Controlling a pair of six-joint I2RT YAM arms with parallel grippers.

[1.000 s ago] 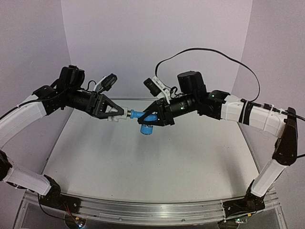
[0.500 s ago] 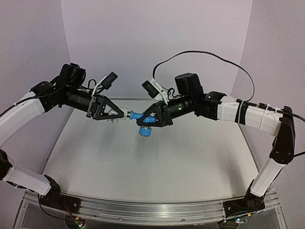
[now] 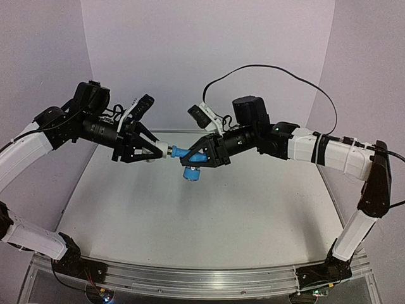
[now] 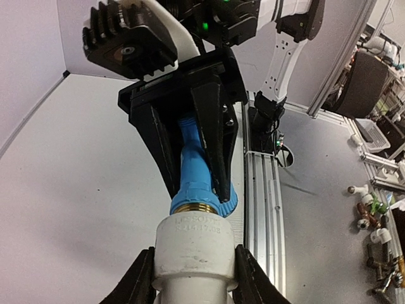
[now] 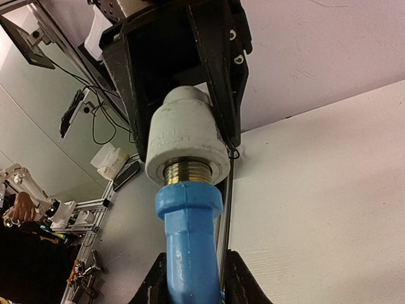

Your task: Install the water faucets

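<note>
**Item 1. Blue tap (image 3: 186,153).** Bright-blue plastic body with a brass thread (image 5: 188,172) at one end. It is held in the air above the far middle of the bench (image 3: 190,221) and touches no surface. The body lies roughly level between the two arms, and a short blue branch hangs down from it. The threaded end points toward the left arm and enters item 2. A band of brass shows between the tap's blue hexagonal collar and the rim of the fitting.

**Item 2. White pipe fitting (image 3: 163,150).** Short cylinder with faint raised lettering on its side. It is also in the air, in line with the tap and joined to it at the thread.

**Item 3. Left hand (image 3: 158,151).** Pinches the white pipe fitting, with one black finger pressed on each side of the cylinder. The left wrist view shows both fingers (image 4: 136,285) against its wall.

**Item 4. Right hand (image 3: 201,155).** Pinches the blue tap along its body, behind the collar. Its jaws are nearly together around the narrow blue stem. The two hands face each other tip to tip, just apart.

**Item 5. Surroundings.** The bench top is pale, with an aluminium rail (image 3: 190,275) along its near edge that carries both arm bases. A black cable (image 3: 272,68) arcs above the right arm.
</note>
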